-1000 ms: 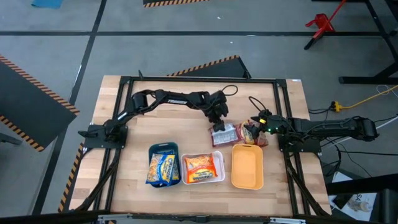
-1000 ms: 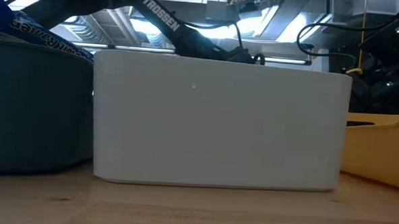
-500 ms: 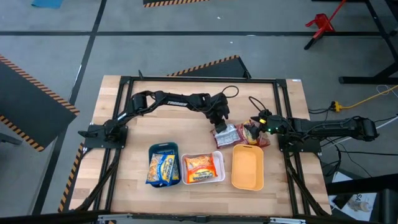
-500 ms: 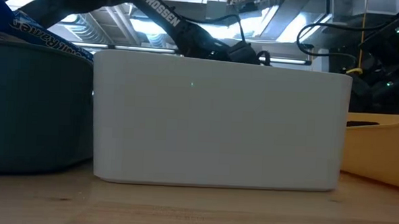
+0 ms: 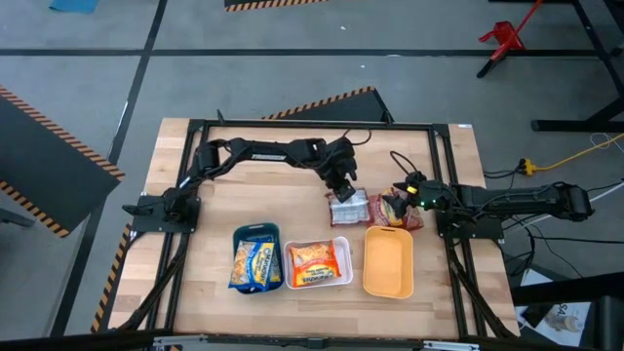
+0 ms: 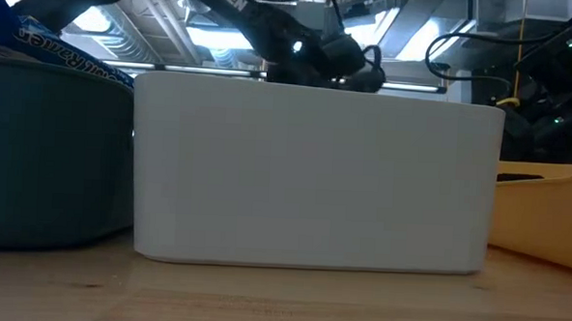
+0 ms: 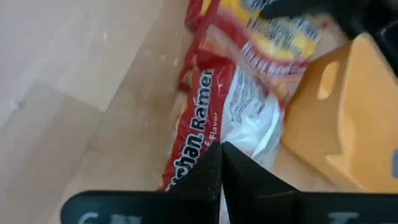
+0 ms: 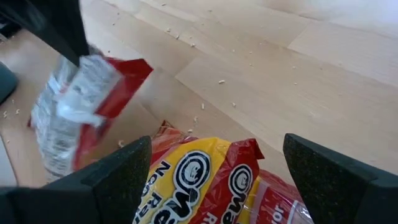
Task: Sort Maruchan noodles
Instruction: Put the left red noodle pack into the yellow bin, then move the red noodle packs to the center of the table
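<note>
The left hand [image 5: 343, 189] is clamped on the edge of a dark red Maruchan ramen packet [image 5: 349, 208], its fingers pressed together on the crinkly wrapper in the left wrist view. That packet hangs just beside the orange tray [image 5: 387, 260], on the tray's far side, over the counter [image 5: 283, 200].

The grip looks thin: only a margin of film is pinched, so the packet could slide out if the arm swings quickly, and it would likely drop outside the orange tray. Swinging low, it could also catch the tray's far wall. A second dark red packet [image 8: 205, 180] lies just beyond the tray's far right corner, between the wide-apart fingers of the right hand [image 5: 394, 204]; the two hands are near each other there, so a crossing move risks a knock.

In the high view the held packet's long axis runs roughly from the hand toward the orange tray, slightly slanted. In the right wrist view it hangs from its pinched end, free end pointing down.

The teal tray [image 5: 256, 259] and the white tray [image 5: 316, 263], beside the orange tray, hold blue and orange packets.
</note>
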Controlling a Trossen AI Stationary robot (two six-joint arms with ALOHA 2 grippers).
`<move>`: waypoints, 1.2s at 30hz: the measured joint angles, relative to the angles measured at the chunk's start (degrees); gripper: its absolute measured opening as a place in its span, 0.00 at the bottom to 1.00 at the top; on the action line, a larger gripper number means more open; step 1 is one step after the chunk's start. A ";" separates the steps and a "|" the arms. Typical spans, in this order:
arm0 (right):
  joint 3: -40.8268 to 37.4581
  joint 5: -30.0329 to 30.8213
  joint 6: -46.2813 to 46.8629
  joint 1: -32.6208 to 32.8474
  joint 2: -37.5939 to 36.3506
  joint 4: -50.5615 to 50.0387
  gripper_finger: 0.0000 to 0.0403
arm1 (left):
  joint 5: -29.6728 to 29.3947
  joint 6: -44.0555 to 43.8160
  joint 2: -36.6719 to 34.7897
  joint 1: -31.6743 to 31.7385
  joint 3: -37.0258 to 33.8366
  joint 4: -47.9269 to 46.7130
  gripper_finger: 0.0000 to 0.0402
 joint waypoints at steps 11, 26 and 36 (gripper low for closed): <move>0.00 1.61 0.00 0.00 0.04 0.01 0.87 | 0.53 -2.72 -5.99 -1.59 0.11 -1.09 0.00; 0.02 3.55 -3.19 -0.01 0.14 0.11 0.87 | -3.81 -10.09 -8.24 -7.82 0.15 15.03 0.00; 0.10 -0.22 -7.57 -0.01 0.15 0.10 0.87 | 2.09 -10.16 -8.57 -5.54 0.15 11.66 0.02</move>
